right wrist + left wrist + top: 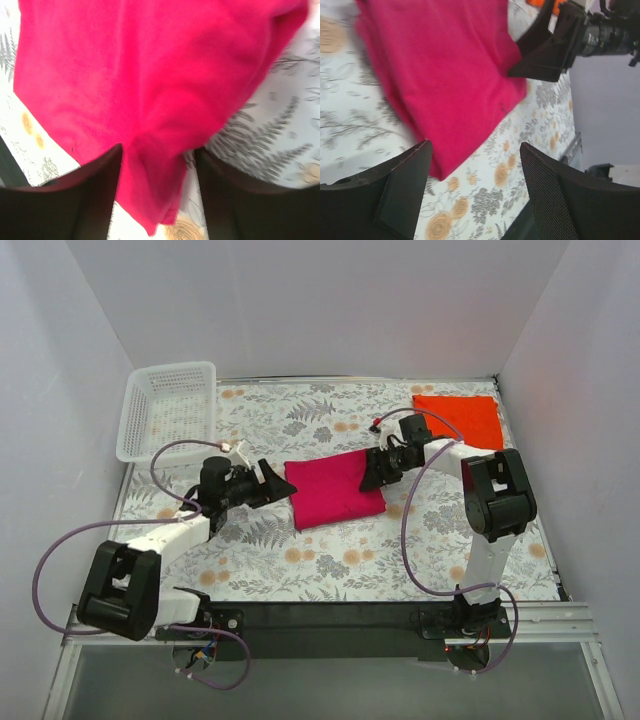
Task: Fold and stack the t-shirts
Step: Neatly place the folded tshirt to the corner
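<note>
White walls close in a worktop [300, 570] covered with a grey and orange floral print. A white mesh basket [128, 425] sits at the upper left of the overhead view. A folded orange-red t-shirt [460, 420] lies flat at the upper right.

The magenta-pink t-shirt [335, 490] lies folded into a rough rectangle at the middle of the worktop, well apart from the orange-red one. The left pincer [283, 485] is raised over the shirt's left edge. Its fingers are spread wide and hold nothing, and a corner of the shirt lies just beside one finger.

The right pincer [368, 475] is at the shirt's right edge. In its wrist view its fingers stand apart on either side of a fold of magenta fabric. A strip of worktop shows beside one finger, so the cloth is not clamped.
</note>
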You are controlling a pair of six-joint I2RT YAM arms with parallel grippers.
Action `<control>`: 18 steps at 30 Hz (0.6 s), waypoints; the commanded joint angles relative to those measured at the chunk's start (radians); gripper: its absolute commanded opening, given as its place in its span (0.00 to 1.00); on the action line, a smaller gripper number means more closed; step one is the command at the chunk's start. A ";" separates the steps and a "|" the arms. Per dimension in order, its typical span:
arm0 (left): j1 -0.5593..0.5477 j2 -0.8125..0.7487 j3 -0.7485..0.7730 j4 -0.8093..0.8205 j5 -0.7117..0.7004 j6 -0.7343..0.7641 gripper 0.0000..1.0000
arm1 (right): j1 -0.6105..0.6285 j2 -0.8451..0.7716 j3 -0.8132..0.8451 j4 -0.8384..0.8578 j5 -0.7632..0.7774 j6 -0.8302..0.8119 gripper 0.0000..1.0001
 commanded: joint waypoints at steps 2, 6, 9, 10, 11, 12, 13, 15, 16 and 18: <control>-0.115 0.083 0.092 0.132 0.058 -0.049 0.65 | -0.079 -0.008 0.011 -0.026 -0.014 -0.095 0.62; -0.163 0.149 0.106 0.172 0.047 -0.068 0.62 | -0.113 0.029 0.079 -0.027 -0.085 -0.107 0.72; -0.187 0.195 0.105 0.199 0.046 -0.073 0.61 | -0.113 0.090 0.154 -0.030 -0.123 -0.066 0.73; -0.194 0.208 0.106 0.207 0.046 -0.069 0.61 | -0.111 0.130 0.175 -0.033 -0.131 -0.051 0.73; -0.204 0.240 0.115 0.207 0.046 -0.065 0.61 | -0.113 0.151 0.194 -0.037 -0.144 -0.035 0.73; -0.206 0.255 0.118 0.207 0.047 -0.062 0.61 | -0.109 0.168 0.206 -0.040 -0.151 -0.022 0.73; -0.208 0.271 0.123 0.205 0.046 -0.051 0.60 | -0.109 0.197 0.229 -0.040 -0.154 0.001 0.73; -0.212 0.313 0.121 0.202 0.046 -0.045 0.60 | -0.102 0.220 0.248 -0.040 -0.166 0.024 0.73; -0.214 0.326 0.123 0.196 0.035 -0.039 0.59 | -0.097 0.242 0.263 -0.041 -0.171 0.032 0.73; -0.212 0.347 0.114 0.178 0.018 -0.019 0.59 | -0.077 0.265 0.275 -0.041 -0.178 0.061 0.73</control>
